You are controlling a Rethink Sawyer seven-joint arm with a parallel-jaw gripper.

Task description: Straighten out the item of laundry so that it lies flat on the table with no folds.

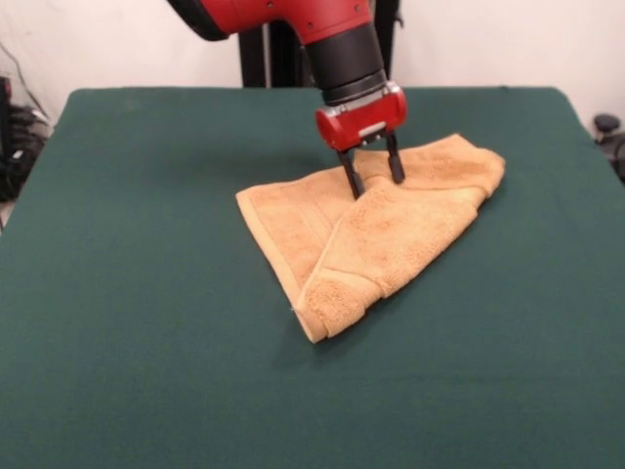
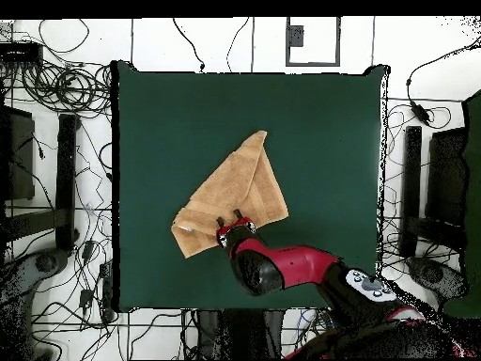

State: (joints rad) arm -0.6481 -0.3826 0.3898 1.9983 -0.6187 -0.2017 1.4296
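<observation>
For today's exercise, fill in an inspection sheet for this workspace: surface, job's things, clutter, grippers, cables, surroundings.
Surface: table covered in dark green cloth.
Job's things: towel folded over itself, not flat, one point toward the camera in the front view.
Clutter: nothing seen on the table.
Grippers: gripper down at the towel's upper fold, fingers apart, straddling a raised ridge of cloth.
Cables: many loose cables on the floor around the table.
Surroundings: white wall behind; dark equipment beside the table.
</observation>
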